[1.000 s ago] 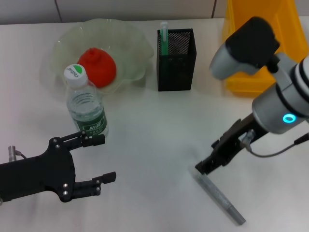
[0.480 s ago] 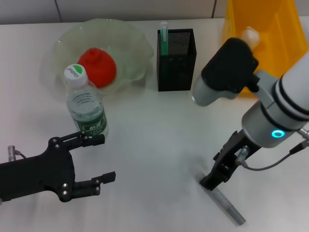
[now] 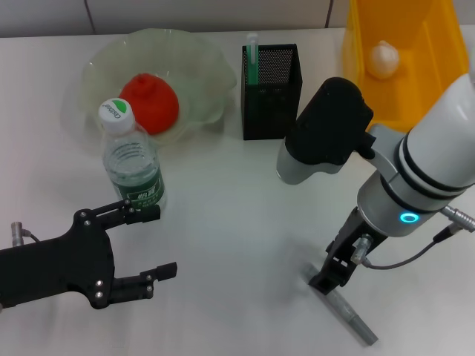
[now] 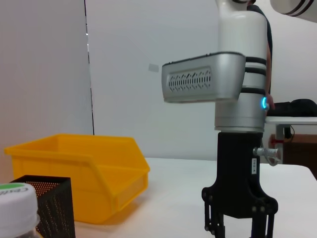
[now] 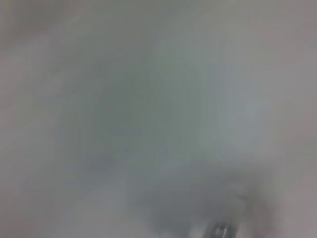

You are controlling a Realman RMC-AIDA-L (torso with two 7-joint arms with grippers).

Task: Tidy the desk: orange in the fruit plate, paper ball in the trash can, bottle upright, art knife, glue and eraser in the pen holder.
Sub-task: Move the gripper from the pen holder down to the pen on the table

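The orange (image 3: 148, 102) lies in the fruit plate (image 3: 111, 55). The bottle (image 3: 133, 167) stands upright in front of the plate; its cap shows in the left wrist view (image 4: 15, 198). The paper ball (image 3: 384, 59) lies in the trash can (image 3: 415, 96). A green-capped glue stick (image 3: 252, 63) stands in the pen holder (image 3: 271, 93). The grey art knife (image 3: 350, 317) lies on the table at the front right. My right gripper (image 3: 326, 280) points down at the knife's far end, fingers apart in the left wrist view (image 4: 238, 225). My left gripper (image 3: 154, 243) is open and empty beside the bottle. The eraser is out of view.
The white table (image 3: 237, 222) runs from the plate to the trash can. The trash can (image 4: 74, 168) and pen holder (image 4: 44, 203) also show in the left wrist view. My right arm's upper links (image 3: 326, 130) hang over the table just right of the pen holder.
My right arm has swung left and its gripper has come down and moved a little right onto the knife's far end. The paper ball in the bin is now uncovered. My left arm has not moved.
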